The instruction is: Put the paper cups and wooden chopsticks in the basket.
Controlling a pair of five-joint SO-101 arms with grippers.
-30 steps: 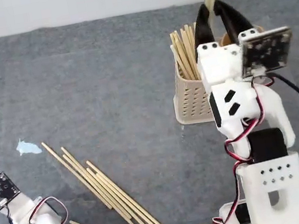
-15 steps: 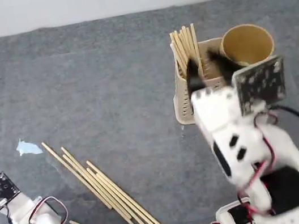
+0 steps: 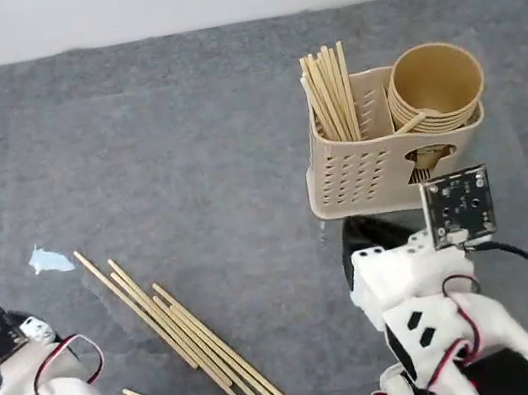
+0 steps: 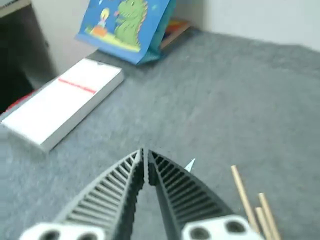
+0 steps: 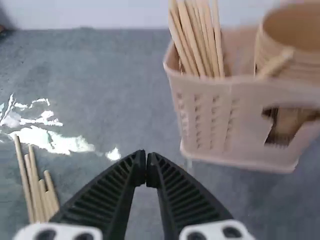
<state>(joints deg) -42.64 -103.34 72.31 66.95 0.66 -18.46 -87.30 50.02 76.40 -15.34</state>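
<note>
1. Your left gripper [image 4: 144, 156] has its jaws pressed together with nothing between them. Your right gripper [image 5: 145, 161] looks the same: jaws meeting at the tips, empty.
2. From above, you can see the right gripper [image 3: 369, 234] well above the grey table [image 3: 183, 140], just in front of the basket [image 3: 363, 181]. It faces the basket's perforated wall and does not touch it.
3. The paper cups [image 3: 433, 83] sit nested as one stack in the basket's compartment on the right arm's side.
4. The upright chopsticks [image 3: 330, 95] stand bundled in the other compartment, just beside the cups, with their tips above the rim.
5. A single stick [image 3: 413, 120] lies tilted against the cup stack.
6. The loose chopsticks [image 3: 192, 341] lie fanned in a diagonal on the table. They are well apart from the basket and near your left arm.
7. In the left wrist view their ends [image 4: 250, 200] show just beside the closed jaws. A pale scrap [image 4: 189, 165] lies just past the tips.
8. Farther off you have a flat white box [image 4: 60, 105] with a red line and a blue bag [image 4: 130, 22] with a green dinosaur on it.
</note>
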